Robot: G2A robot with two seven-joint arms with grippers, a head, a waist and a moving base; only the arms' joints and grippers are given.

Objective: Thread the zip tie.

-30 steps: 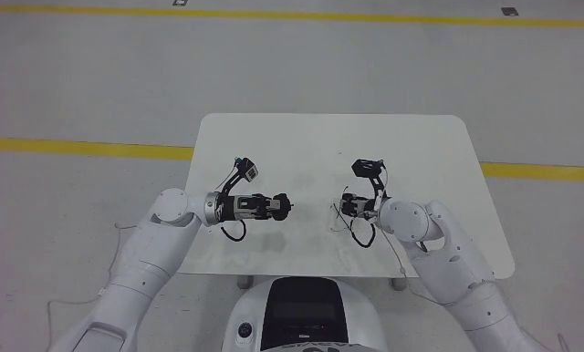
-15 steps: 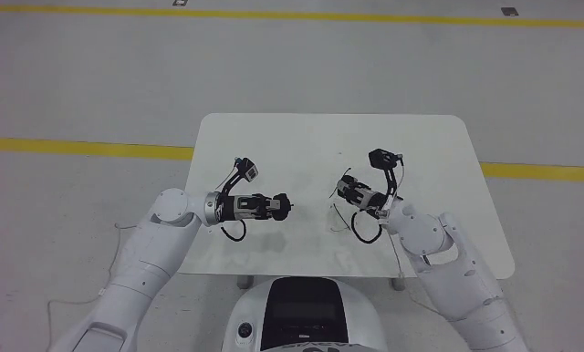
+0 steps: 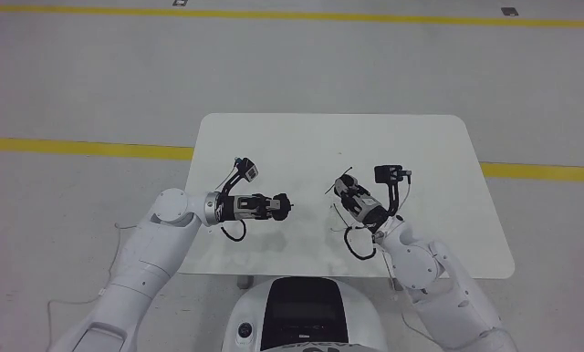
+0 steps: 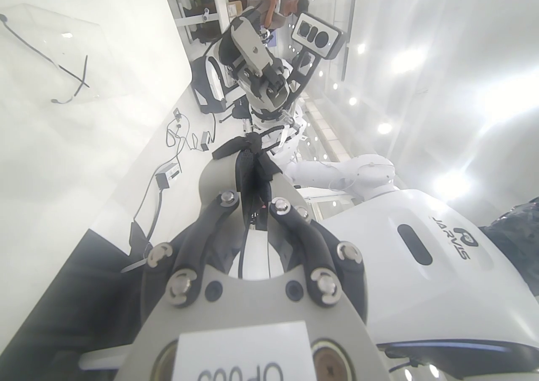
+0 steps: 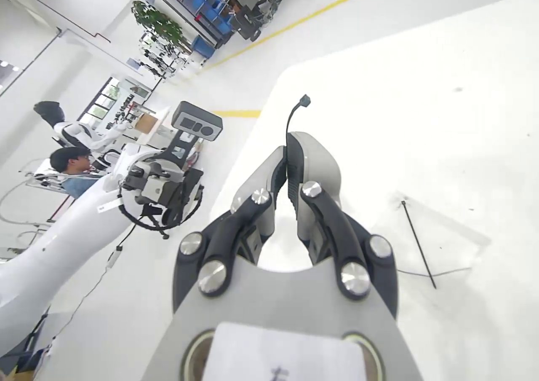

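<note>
While the right gripper (image 5: 287, 165) clamped a black zip tie (image 5: 289, 121), head protruding, we found the left gripper (image 4: 252, 157) pinched closed, apart from it, both over the table's (image 3: 429, 151) near half; loose ties (image 5: 417, 245) lay below.

Right hand (image 5: 287, 155) pinching black zip tie (image 5: 302, 101), above white table (image 5: 421, 104)

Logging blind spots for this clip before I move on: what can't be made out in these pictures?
Left wrist view: a blurred dark lump sits at the tip of the left gripper; whether it is a zip tie cannot be told.
Right wrist view: the tail of the zip tie is hidden inside the shut right gripper.
Top view: the held zip tie and the loose ties on the table are too thin to follow.
</note>
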